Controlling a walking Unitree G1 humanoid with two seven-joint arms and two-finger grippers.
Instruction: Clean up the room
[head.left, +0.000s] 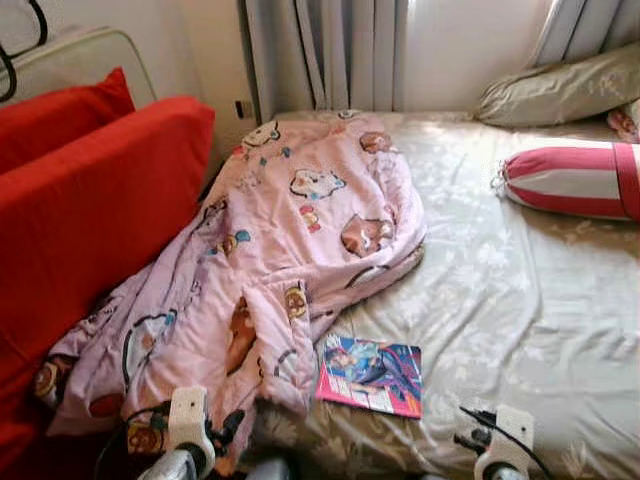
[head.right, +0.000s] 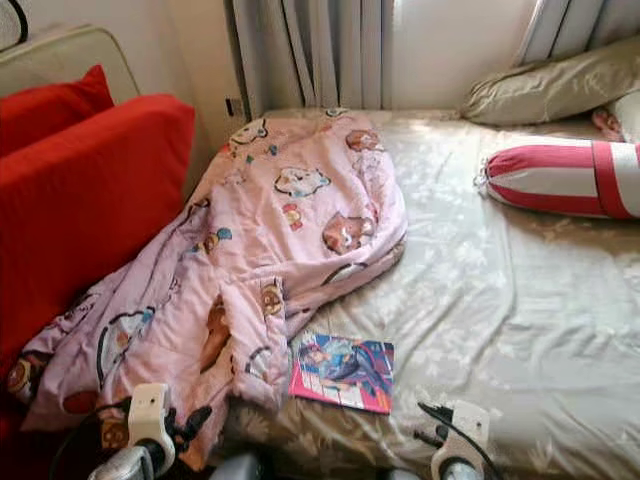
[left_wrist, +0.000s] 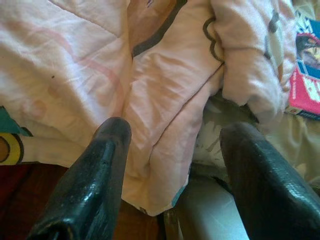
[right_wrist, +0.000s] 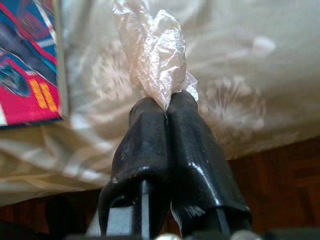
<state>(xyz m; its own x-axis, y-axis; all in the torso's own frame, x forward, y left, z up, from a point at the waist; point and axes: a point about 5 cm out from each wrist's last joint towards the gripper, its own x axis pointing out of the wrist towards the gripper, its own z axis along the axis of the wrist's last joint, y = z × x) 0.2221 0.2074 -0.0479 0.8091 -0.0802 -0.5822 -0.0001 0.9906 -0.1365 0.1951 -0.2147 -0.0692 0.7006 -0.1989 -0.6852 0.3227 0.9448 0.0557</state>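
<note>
Left pincer (left_wrist: 172, 150) hangs open at the bed's (head.left: 520, 300) near edge, the crumpled pink blanket (head.left: 270, 250) directly ahead. Right pincer (right_wrist: 167, 112) pinches a plastic wrapper (right_wrist: 152, 55); the book (head.left: 370, 375) lies between them.

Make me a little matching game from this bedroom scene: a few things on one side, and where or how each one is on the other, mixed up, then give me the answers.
Things:
1. pink quilt
2. comic book
3. striped bolster
4. clear plastic scrap

Places or states:
A. pinched in the shut right hand
B. lying flat near the foot edge of the bed
C. crumpled along the bed's left side, beside the red folded mattress
D. at the bed's right edge, near the grey pillow

Pairs: 1-C, 2-B, 3-D, 4-A
</note>
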